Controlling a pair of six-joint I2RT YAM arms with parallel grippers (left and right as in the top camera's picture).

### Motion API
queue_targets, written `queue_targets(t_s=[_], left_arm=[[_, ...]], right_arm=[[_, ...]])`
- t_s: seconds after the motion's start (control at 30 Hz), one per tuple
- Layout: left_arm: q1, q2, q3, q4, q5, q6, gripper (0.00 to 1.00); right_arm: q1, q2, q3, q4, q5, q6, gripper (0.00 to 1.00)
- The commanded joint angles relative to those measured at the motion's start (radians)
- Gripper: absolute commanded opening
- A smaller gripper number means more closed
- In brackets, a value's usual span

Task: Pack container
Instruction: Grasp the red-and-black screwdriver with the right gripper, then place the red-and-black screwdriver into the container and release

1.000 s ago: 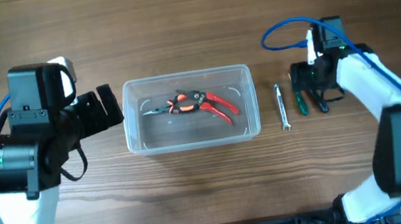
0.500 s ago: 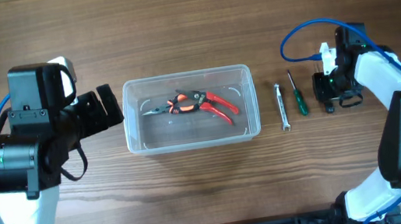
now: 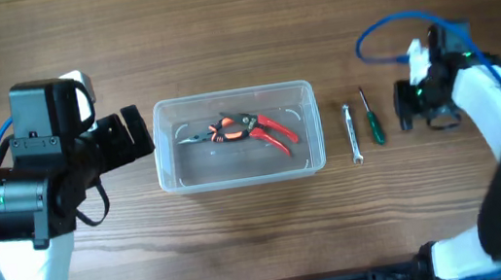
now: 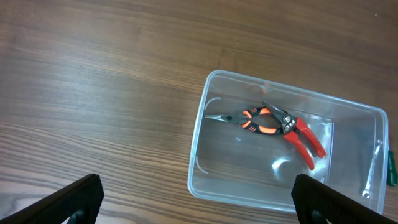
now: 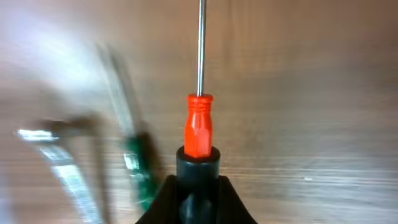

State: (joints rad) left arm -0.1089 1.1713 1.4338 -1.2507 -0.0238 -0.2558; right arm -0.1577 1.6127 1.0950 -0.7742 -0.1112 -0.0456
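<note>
On the wooden table (image 3: 234,24), the container (image 3: 234,165) holds orange pliers (image 3: 247,131). Right jaws grip a red screwdriver (image 5: 199,124); left jaws gape empty.

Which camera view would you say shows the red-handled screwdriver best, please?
The right wrist view: the red-handled screwdriver sits sharp and centred, handle end in the right gripper. Overhead, that gripper seems to hide it; the left wrist view misses it entirely.

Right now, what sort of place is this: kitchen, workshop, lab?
Probably a robot lab test bench: a wood-grain table with the left gripper and the right gripper, holding an orange screwdriver, at either side, a clear container holding red-handled pliers, and a wrench and green screwdriver laid beside it.
</note>
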Motion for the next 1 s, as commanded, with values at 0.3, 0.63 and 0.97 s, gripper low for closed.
queue_targets(t_s=[0.3, 0.63, 0.97], left_arm=[[0.006, -0.006, 0.008, 0.004, 0.016, 0.016, 1.00], [0.006, -0.006, 0.008, 0.004, 0.016, 0.016, 1.00], [0.006, -0.006, 0.008, 0.004, 0.016, 0.016, 1.00]], right_arm=[[0.684, -0.465, 0.160, -0.147, -0.193, -0.245, 0.04], [0.877, 0.211, 0.159, 0.145, -0.084, -0.477, 0.04], [0.881, 0.326, 0.159, 0.255, -0.115, -0.635, 0.04]])
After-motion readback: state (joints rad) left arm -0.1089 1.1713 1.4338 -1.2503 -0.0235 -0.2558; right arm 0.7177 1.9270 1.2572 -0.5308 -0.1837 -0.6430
